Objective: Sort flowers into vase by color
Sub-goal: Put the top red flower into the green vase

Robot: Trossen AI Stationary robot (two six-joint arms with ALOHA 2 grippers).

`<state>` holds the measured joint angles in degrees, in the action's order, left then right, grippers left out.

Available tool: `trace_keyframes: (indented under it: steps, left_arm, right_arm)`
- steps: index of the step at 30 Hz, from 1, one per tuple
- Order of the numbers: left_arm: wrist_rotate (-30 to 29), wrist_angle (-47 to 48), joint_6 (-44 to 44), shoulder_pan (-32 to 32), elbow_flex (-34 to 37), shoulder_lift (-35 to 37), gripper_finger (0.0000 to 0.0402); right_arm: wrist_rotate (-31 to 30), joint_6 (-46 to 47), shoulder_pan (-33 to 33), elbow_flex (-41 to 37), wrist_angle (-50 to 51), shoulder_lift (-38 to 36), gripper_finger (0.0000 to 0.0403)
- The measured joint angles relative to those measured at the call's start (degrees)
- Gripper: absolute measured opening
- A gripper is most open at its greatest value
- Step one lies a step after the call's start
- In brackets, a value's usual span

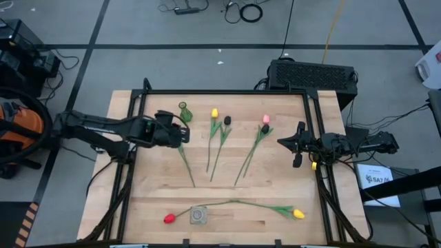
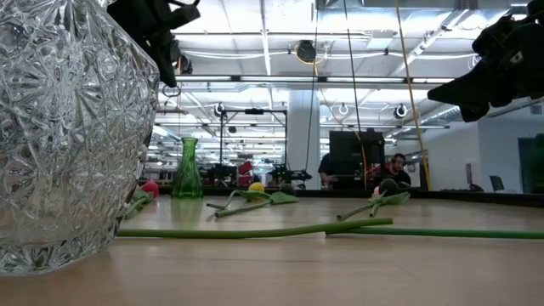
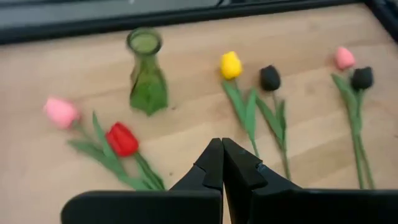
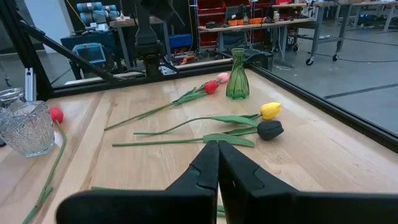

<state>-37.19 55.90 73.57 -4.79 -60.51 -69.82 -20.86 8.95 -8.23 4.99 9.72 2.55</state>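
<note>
Several tulips lie flat on the wooden table. A yellow one (image 1: 214,113) and a black one (image 1: 227,120) lie at the far middle, and a pink one (image 1: 266,119) and a black one (image 1: 264,129) to their right. A red one (image 3: 122,138) and a pink one (image 3: 60,112) lie under my left gripper, beside the upright green vase (image 1: 184,112). A red tulip (image 1: 168,218) and a yellow one (image 1: 298,214) lie near the front edge, by the clear crystal vase (image 1: 198,215). My left gripper (image 3: 222,155) is shut and empty above the table. My right gripper (image 4: 218,152) is shut and empty at the right side.
Black frame rails (image 1: 227,92) run along the table's edges. Bare wood (image 1: 275,186) lies between the far tulips and the front pair. The crystal vase fills the low view's left side (image 2: 59,136). People show in the room beyond the table (image 2: 395,166).
</note>
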Motion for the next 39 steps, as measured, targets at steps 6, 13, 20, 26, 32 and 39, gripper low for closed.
trace_keyframes:
  steps: [6, 13, 20, 26, 32, 39]
  left_arm:
    - [0.9, -0.3, 0.7, 0.0, 0.0, -1.6, 0.0007]
    - [0.9, -0.5, 0.7, 0.0, 0.0, -2.1, 0.0029]
    - [0.9, -0.5, 0.7, 0.0, 0.0, -2.1, 0.0031]
    - [1.0, -0.5, 0.6, 0.0, 0.0, -2.1, 0.0032]
    - [1.0, -0.5, 0.6, 0.0, 0.0, -2.1, 0.0032]
    - [0.9, -0.5, 0.6, 0.0, 0.0, -2.1, 0.0032]
  right_arm:
    - [0.0, 0.0, 0.0, 0.0, 0.0, 0.0, 0.0000]
    - [0.0, 0.0, 0.0, 0.0, 0.0, 0.0, 0.0000]
    - [0.0, 0.0, 0.0, 0.0, 0.0, 0.0, 0.0000]
    - [0.0, 0.0, 0.0, 0.0, 0.0, 0.0, 0.0000]
    - [0.0, 0.0, 0.0, 0.0, 0.0, 0.0, 0.0000]
    - [0.0, 0.0, 0.0, 0.0, 0.0, 0.0, 0.0000]
